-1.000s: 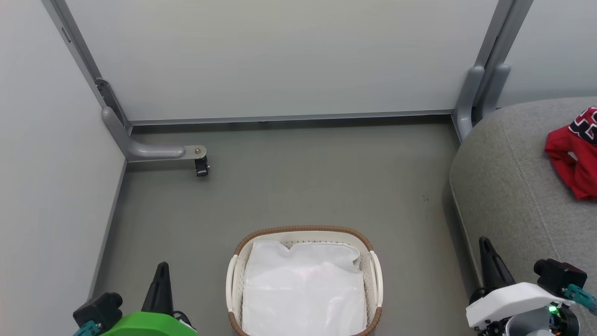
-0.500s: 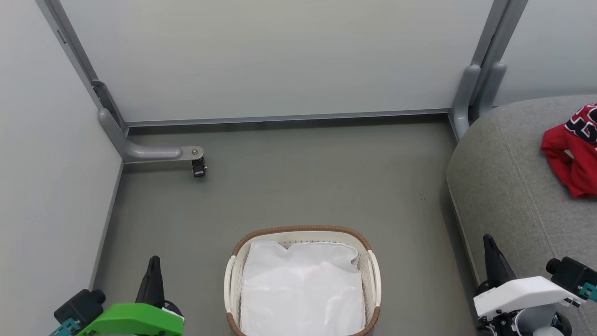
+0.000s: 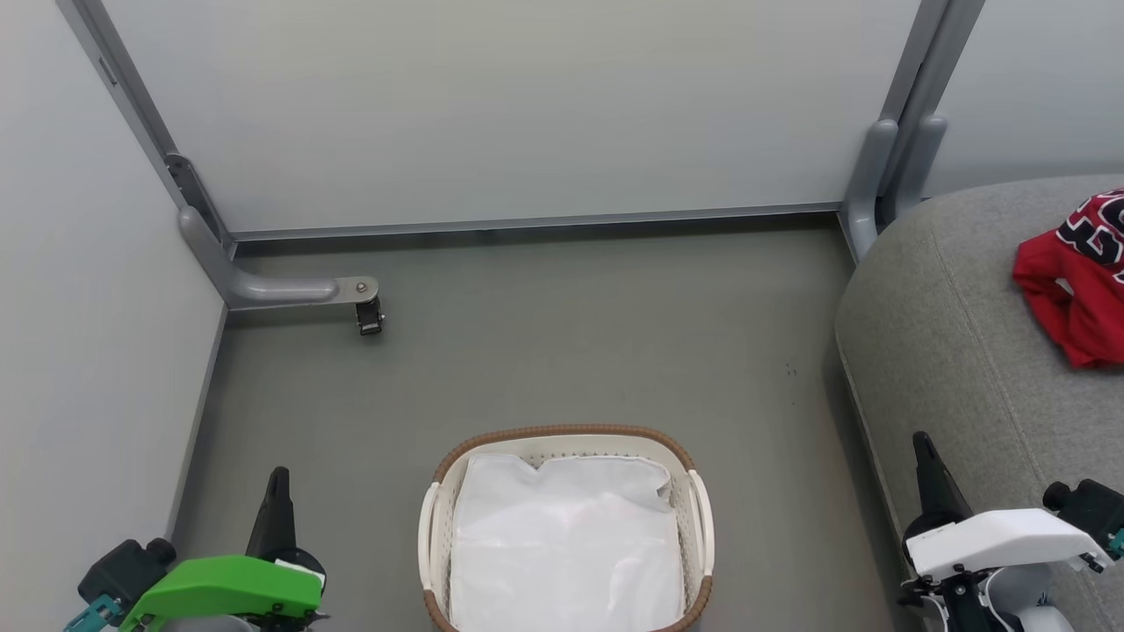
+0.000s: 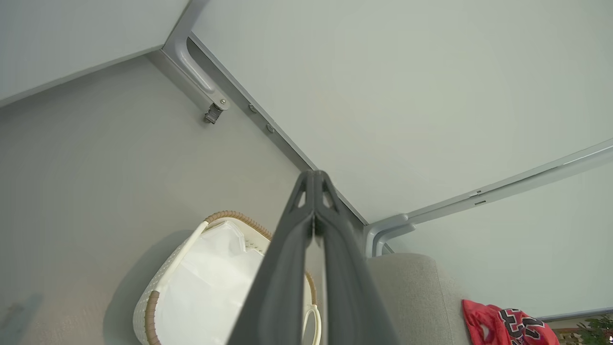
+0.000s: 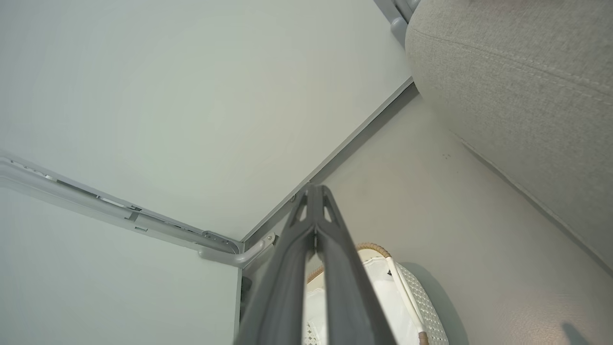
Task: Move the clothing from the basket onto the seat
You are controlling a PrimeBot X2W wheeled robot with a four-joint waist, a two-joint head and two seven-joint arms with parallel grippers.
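1. Head view: the clothing [image 3: 1067, 290], a red heap with the jersey's black numerals uppermost, lies on the seat [image 3: 948, 351] at our right. The basket [image 3: 566, 432] stands on the floor [image 3: 571, 351] between our arms and shows a white sheet [image 3: 566, 553], no red. The left pincer [image 3: 277, 500] and right pincer [image 3: 929, 474] hang either side of it, touching nothing.
2. Left wrist view: the left pincer [image 4: 314, 175] has its fingers meeting at the tips, closed and empty. The basket and the red heap lie beyond them.
3. Right wrist view: the right pincer [image 5: 313, 189] is likewise closed and empty, with the seat's rounded side near.
4. We cannot tell whether the heap holds both garments or whether one hides under the sheet. If we reach in to check, we may lift the sheet by mistake, and closed fingers could catch the perforated wall and tip the basket.
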